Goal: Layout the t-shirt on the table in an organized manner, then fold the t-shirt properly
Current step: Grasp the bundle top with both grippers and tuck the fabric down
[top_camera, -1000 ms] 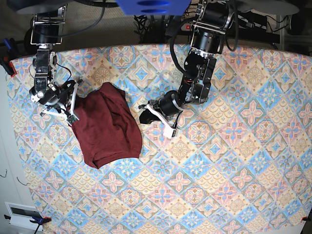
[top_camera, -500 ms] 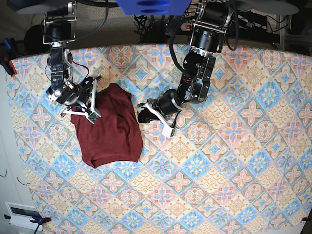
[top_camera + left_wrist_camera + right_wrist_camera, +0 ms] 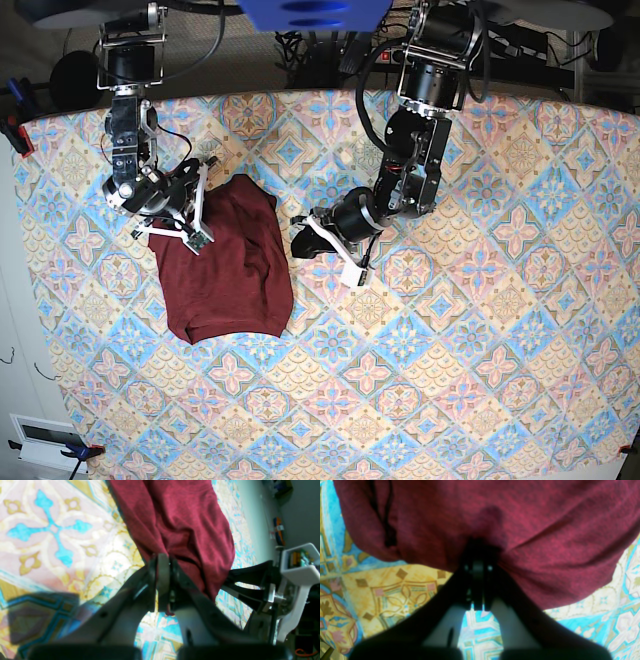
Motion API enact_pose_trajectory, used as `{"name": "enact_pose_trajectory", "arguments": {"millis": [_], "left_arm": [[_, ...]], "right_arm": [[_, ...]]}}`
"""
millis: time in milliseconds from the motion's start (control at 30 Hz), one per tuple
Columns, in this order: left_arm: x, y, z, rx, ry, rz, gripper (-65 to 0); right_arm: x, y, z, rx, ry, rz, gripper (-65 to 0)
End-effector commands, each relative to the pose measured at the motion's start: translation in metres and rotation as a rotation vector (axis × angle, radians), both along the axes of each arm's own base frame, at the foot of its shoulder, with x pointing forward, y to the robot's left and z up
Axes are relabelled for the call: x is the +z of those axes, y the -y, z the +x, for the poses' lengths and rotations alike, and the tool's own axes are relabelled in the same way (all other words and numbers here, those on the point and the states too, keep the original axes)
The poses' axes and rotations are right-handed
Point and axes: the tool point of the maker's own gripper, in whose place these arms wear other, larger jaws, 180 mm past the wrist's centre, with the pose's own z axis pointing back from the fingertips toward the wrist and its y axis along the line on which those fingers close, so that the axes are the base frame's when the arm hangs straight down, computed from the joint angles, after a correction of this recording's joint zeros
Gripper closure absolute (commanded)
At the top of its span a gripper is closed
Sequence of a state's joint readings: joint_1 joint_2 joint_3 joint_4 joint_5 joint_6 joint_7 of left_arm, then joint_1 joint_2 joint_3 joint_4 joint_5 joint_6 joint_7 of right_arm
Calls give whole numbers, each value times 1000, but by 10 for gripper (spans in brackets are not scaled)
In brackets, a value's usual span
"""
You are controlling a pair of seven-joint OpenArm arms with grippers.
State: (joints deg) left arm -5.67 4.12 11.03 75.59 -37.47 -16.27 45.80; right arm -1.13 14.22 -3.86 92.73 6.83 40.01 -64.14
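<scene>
A: Item one, the t-shirt (image 3: 228, 262)?
B: Dark maroon, no print. It lies bunched in a rounded heap on the left part of the worktop (image 3: 480, 330) in the base view, with folds and creases across it. Not spread flat; sleeves cannot be told apart from the body.

A: Item two, the right hand (image 3: 190, 215)?
B: At the upper left edge of the heap in the base view. Its wrist view shows the two fingers pressed together with maroon cloth (image 3: 495, 517) bulging right over their tips, so it is clamped on the t-shirt's edge.

A: Item three, the left hand (image 3: 300, 243)?
B: On the patterned cloth just beside the heap's right edge in the base view. In its wrist view the left hand (image 3: 163, 562) has its fingers drawn fully together at the garment's border (image 3: 180, 517). Whether any fabric is pinched between them cannot be told; the tips sit at the edge of the cloth.

A: Item four, the worktop covering?
B: Pastel diamonds of blue, pink and cream with floral medallions, lying flat around the garment.
</scene>
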Motion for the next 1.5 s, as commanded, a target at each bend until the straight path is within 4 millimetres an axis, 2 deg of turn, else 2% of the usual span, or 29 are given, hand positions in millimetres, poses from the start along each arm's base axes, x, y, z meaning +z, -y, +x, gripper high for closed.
{"name": "enact_pose_trajectory", "arguments": {"millis": [0,167,433,533,700,933,1133,1267,1333,1467], "left_arm": [[17,6,8,-2,44,-35,0],[23,10,7,-10,60,-41,0],[61,57,-26,-160,169,-72,0],[77,78,-36,-196,192,-110,0],[86,105,-52,-255,200,-140,0],[49,109,-58,-273,100,-102,0],[31,108,-54,-247,69,-93,0],[7,107,-48,-245,18,-56,0],[4,106,-45,-238,16,-51,0],[-7,83,-34,-227,27,2,0]], "right_arm": [[11,-3,10,5,43,20,-2],[27,-5,15,15,95,15,-2],[49,21,6,-48,136,-42,-2],[50,31,-2,-79,137,-50,-2],[51,45,-2,-121,141,-57,-2],[43,53,13,-152,120,-41,-2],[39,55,30,-167,105,-25,-2],[22,55,34,-186,71,16,-2],[11,56,32,-196,46,32,-2],[2,68,28,-208,26,29,-2]]}}
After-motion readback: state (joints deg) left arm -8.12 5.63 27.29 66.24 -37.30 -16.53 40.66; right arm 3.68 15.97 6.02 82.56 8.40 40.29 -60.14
